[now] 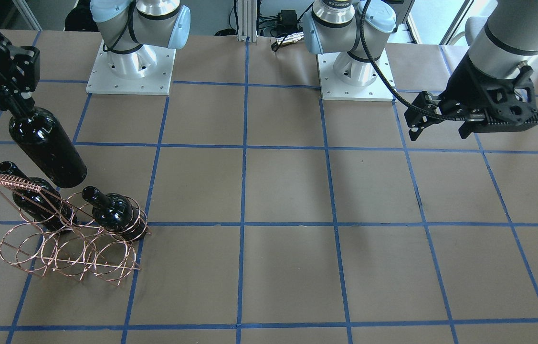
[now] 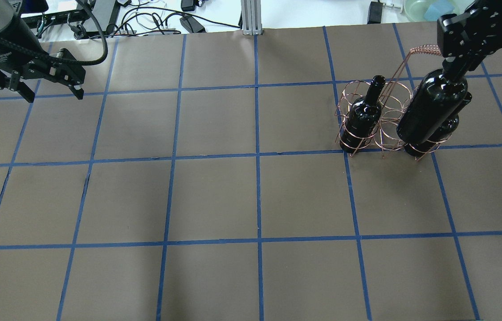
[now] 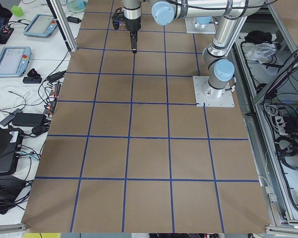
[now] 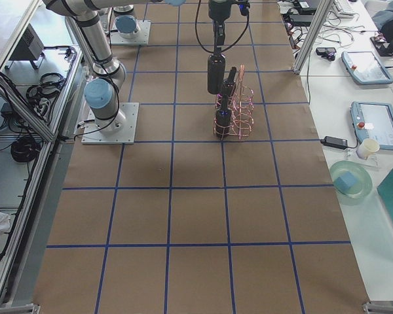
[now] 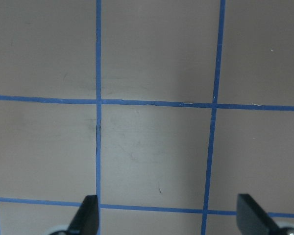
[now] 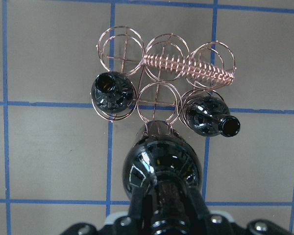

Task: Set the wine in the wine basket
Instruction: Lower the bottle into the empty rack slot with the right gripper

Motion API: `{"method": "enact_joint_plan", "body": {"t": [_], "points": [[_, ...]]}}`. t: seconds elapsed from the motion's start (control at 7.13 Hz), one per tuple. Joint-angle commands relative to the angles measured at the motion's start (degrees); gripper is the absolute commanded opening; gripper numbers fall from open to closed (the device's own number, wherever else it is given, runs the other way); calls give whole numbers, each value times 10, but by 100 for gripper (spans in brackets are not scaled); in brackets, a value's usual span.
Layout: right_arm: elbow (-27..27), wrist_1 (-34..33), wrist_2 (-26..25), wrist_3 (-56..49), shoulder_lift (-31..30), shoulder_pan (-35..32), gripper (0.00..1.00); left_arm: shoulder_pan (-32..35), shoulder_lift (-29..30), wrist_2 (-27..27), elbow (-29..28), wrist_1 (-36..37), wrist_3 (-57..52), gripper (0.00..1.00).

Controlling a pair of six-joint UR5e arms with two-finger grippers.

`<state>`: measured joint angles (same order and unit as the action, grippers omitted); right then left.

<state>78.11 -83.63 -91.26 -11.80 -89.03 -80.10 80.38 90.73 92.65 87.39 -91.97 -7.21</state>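
My right gripper (image 2: 453, 67) is shut on the neck of a glossy black wine bottle (image 2: 431, 109) and holds it upright in the air, base down. The bottle (image 6: 161, 166) hangs just on the robot's side of the copper wire wine basket (image 6: 164, 63), in line with the empty middle ring (image 6: 158, 100) of its nearer row. Two more black bottles (image 6: 112, 90) (image 6: 208, 115) stand in the rings on either side of that one. My left gripper (image 2: 50, 91) is open and empty, far from the basket, above bare table in the left wrist view (image 5: 169, 215).
The basket's (image 1: 68, 243) coiled handle (image 1: 13, 181) rises above its rings. Its farther row of rings holds nothing. The arm bases (image 1: 130, 67) (image 1: 354, 71) stand at the table's robot side. Brown table with a blue tape grid (image 2: 257, 156) lies between the arms.
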Motion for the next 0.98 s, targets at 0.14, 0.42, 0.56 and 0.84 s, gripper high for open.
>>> {"method": "enact_joint_plan", "body": {"t": [0.14, 0.42, 0.56, 0.84], "points": [[-2, -33, 13, 12, 34, 6, 0, 23, -37, -4, 47, -2, 2, 100], [0, -35, 13, 6, 46, 6, 0, 23, -44, -14, 53, -2, 2, 100], [3, -35, 13, 3, 48, 11, 0, 23, -42, -16, 54, 1, 2, 100], [6, -41, 14, -1, 61, 18, 0, 23, -42, -15, 55, 5, 8, 100]]}}
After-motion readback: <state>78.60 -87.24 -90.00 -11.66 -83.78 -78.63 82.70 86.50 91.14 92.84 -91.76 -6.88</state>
